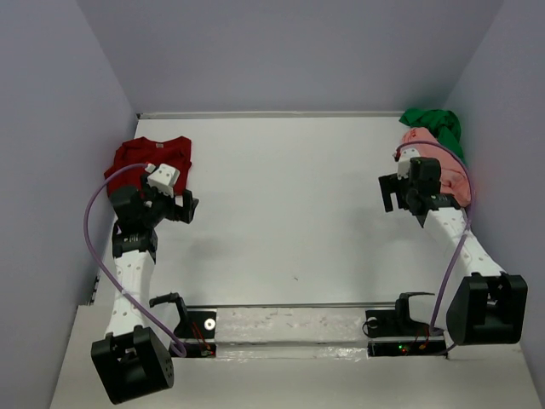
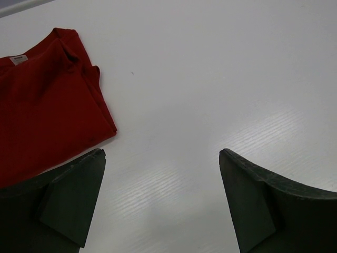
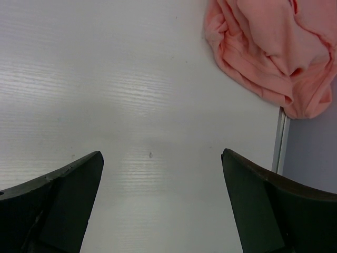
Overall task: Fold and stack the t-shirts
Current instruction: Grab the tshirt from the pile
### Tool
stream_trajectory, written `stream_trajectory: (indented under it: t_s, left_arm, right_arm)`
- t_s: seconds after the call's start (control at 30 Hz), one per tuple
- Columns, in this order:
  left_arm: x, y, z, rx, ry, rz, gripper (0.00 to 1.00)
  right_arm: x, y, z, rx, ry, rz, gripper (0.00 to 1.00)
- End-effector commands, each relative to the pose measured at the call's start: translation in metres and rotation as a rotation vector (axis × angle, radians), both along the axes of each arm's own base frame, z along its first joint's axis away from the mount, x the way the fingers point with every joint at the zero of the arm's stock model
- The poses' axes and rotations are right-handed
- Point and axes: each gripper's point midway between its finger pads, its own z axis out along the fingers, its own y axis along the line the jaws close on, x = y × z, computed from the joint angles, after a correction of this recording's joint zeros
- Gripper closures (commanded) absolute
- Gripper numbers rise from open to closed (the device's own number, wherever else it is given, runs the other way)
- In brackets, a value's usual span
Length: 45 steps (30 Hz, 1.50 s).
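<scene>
Black pincers point(image 2: 162, 153) point(image 3: 161, 154) tilt downward, jaws spread.

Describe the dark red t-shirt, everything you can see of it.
The dark red t-shirt is soft matte cloth, lying flat and seemingly folded on the white table, at its far left. A white neck label shows at the collar. The left hand hangs open by its near edge, and whether they touch cannot be told.
</scene>
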Motion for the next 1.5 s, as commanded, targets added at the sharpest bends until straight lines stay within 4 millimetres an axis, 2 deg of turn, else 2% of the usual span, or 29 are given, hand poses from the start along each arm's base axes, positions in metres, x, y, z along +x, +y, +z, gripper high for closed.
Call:
stream_trajectory:
  t_s: [0.0,0.07,0.1,0.17,0.2,0.23,0.3,0.4,0.43,0.47,0.53,0.57,0.6,0.63,0.73,0.83,0.93,1.1,1.23,1.27,1.3,1.47]
  left_arm:
    - [0.007,-0.001,0.027,0.007,-0.064,-0.021,0.01]
    - [0.007,-0.002,0.029,0.008,-0.065,-0.031,0.01]
    - [0.005,-0.004,0.029,0.012,-0.066,-0.041,0.01]
    - [0.004,-0.004,0.028,0.028,-0.075,-0.054,0.01]
    - [0.004,-0.004,0.028,0.034,-0.081,-0.056,0.01]
    - [0.004,-0.004,0.028,0.034,-0.081,-0.057,0.01]
    - [0.005,-0.004,0.027,0.031,-0.074,-0.055,0.01]
    - [0.005,-0.005,0.026,0.03,-0.068,-0.064,0.01]
    - [0.005,-0.006,0.025,0.027,-0.065,-0.073,0.01]
    - [0.005,-0.007,0.025,0.027,-0.066,-0.076,0.01]
    - [0.005,-0.006,0.025,0.029,-0.066,-0.074,0.01]
    - [0.005,-0.007,0.025,0.03,-0.067,-0.077,0.01]
    - [0.005,-0.006,0.025,0.032,-0.067,-0.073,0.01]
    - [0.005,-0.006,0.025,0.034,-0.068,-0.074,0.01]
    - [0.005,-0.005,0.025,0.04,-0.07,-0.069,0.01]
    - [0.005,-0.004,0.025,0.041,-0.07,-0.066,0.01]
    - [0.005,-0.004,0.025,0.041,-0.069,-0.063,0.01]
    - [0.005,-0.005,0.024,0.037,-0.063,-0.067,0.01]
    - [0.006,-0.006,0.022,0.024,-0.051,-0.07,0.01]
    - [0.005,-0.007,0.022,0.022,-0.051,-0.076,0.01]
    - [0.005,-0.007,0.022,0.02,-0.052,-0.077,0.01]
    - [0.003,-0.008,0.02,0.024,-0.054,-0.079,0.01]
  right_arm:
    - [0.02,-0.015,0.062,-0.065,-0.177,-0.041,0.0]
    - [0.028,-0.028,0.068,-0.121,-0.192,-0.072,0.0]
    - [0.033,-0.045,0.067,-0.188,-0.172,-0.123,0.0]
    - [0.042,-0.065,0.067,-0.24,-0.156,-0.176,0.0]
    - [0.046,-0.073,0.065,-0.24,-0.147,-0.194,0.0]
    - [0.055,-0.09,0.062,-0.233,-0.132,-0.229,0.01]
    - [0.07,-0.107,0.054,-0.224,-0.102,-0.256,0.02]
    - [0.085,-0.12,0.044,-0.224,-0.068,-0.281,0.03]
    - [0.092,-0.126,0.027,-0.22,-0.028,-0.285,0.03]
    - [0.102,-0.128,0.033,-0.219,-0.041,-0.289,0.03]
    - [0.112,-0.133,0.027,-0.222,-0.028,-0.308,0.03]
    - [0.115,-0.133,0.007,-0.216,0.028,-0.302,0.03]
    - [0.124,-0.138,0.015,-0.208,0.009,-0.318,0.03]
    - [0.129,-0.138,0.012,-0.201,0.016,-0.315,0.03]
    - [0.144,-0.137,-0.002,-0.174,0.051,-0.301,0.05]
    - [0.153,-0.137,-0.019,-0.152,0.099,-0.303,0.12]
    - [0.152,-0.138,-0.031,-0.127,0.134,-0.317,0.19]
    - [0.146,-0.138,-0.041,-0.117,0.156,-0.347,0.27]
    - [0.143,-0.151,-0.049,-0.128,0.178,-0.376,0.32]
    - [0.143,-0.152,-0.053,-0.134,0.193,-0.376,0.38]
    - [0.144,-0.152,-0.054,-0.134,0.199,-0.376,0.38]
    - [0.144,-0.158,-0.063,-0.137,0.23,-0.378,0.68]
